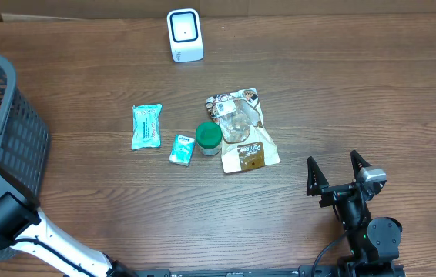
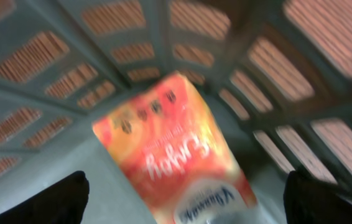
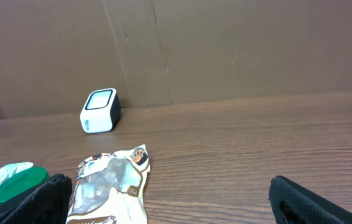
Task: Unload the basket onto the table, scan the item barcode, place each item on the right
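In the left wrist view an orange and red packet (image 2: 163,149) lies on the grey floor of the mesh basket (image 2: 58,143). My left gripper (image 2: 185,208) hangs open over it, one dark finger on each side and neither touching it. The picture is blurred. From overhead, the left arm (image 1: 6,215) reaches into the basket (image 1: 18,131) at the far left, and its gripper is hidden there. The white barcode scanner (image 1: 185,35) stands at the back of the table. My right gripper (image 1: 332,160) rests open and empty at the front right.
Mid-table lie a teal packet (image 1: 146,126), a smaller teal packet (image 1: 181,149), a green-lidded tub (image 1: 209,138) and a white and brown snack bag (image 1: 241,129). The right wrist view shows the scanner (image 3: 100,111) and the bag (image 3: 111,186) before a cardboard wall (image 3: 226,50).
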Robot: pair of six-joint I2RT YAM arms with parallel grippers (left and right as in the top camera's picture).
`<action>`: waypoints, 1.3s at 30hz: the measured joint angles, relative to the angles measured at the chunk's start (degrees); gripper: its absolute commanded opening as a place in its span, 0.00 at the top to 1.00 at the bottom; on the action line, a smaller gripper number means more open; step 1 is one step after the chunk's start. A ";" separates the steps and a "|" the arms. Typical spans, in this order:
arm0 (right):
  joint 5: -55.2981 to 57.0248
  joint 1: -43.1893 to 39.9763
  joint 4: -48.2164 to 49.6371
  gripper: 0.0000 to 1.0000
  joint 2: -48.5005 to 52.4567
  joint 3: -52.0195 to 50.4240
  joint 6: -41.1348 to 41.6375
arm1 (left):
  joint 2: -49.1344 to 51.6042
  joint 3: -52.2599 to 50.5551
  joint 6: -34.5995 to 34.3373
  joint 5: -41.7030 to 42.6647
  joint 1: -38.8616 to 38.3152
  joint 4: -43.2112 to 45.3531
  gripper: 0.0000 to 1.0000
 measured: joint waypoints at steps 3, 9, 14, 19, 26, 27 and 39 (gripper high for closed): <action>-0.02 0.02 -0.02 0.00 0.00 0.00 0.00 | 0.17 -0.02 0.31 -0.04 0.24 1.40 0.21; 0.00 0.02 -0.02 0.00 0.00 0.00 -0.02 | 0.24 -0.02 0.37 -0.11 0.24 2.64 0.27; -0.02 0.02 0.00 0.00 0.00 0.00 0.00 | 1.33 -0.02 0.35 0.00 0.24 2.78 0.26; -0.02 0.02 0.00 0.00 0.00 0.00 -0.04 | 3.34 -0.02 0.37 -0.26 0.31 3.26 0.26; -0.02 0.02 -0.02 0.00 0.00 0.00 -0.02 | 4.15 -0.02 0.20 0.11 0.33 4.48 0.83; 0.00 0.02 0.00 0.00 0.00 0.00 -0.02 | 4.20 -0.02 0.22 0.17 0.33 4.57 0.87; -0.02 0.02 -0.02 0.00 0.00 0.00 0.00 | 3.63 2.01 -0.87 0.20 0.26 -2.97 0.96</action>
